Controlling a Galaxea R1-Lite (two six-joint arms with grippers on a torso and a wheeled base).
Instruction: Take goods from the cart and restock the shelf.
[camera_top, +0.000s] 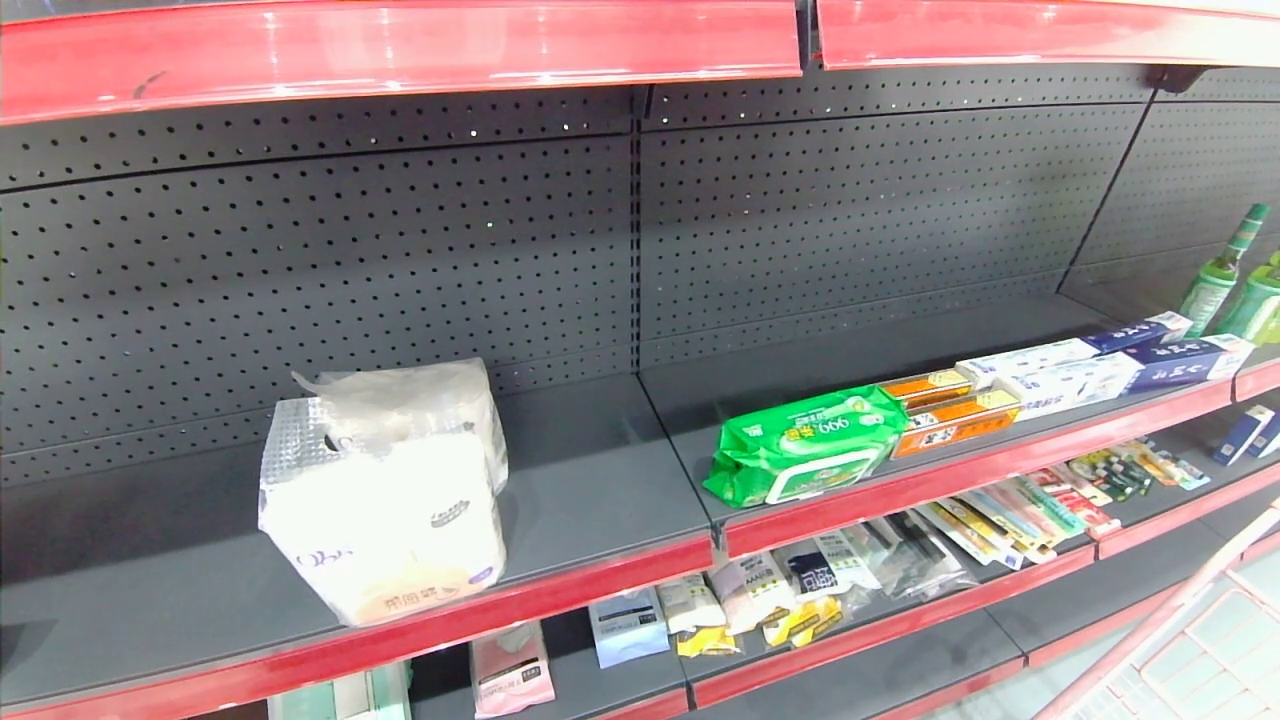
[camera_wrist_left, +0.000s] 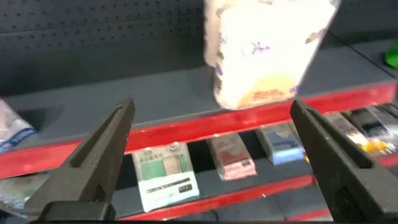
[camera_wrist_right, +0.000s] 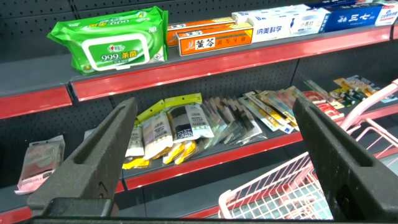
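Tissue-roll pack (camera_top: 385, 490), green wet-wipes pack (camera_top: 800, 445) already on middle shelf (camera_top: 600, 470). My left gripper (camera_wrist_left: 211, 104), right gripper (camera_wrist_right: 214, 101) spread wide, empty. Next fetch from pink cart (camera_wrist_right: 280, 193); much shelf unfilled.

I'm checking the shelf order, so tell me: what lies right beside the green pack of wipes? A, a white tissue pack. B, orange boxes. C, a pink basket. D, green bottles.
B: the orange boxes lie right against the end of the green pack of wipes, on the robot's right of it.
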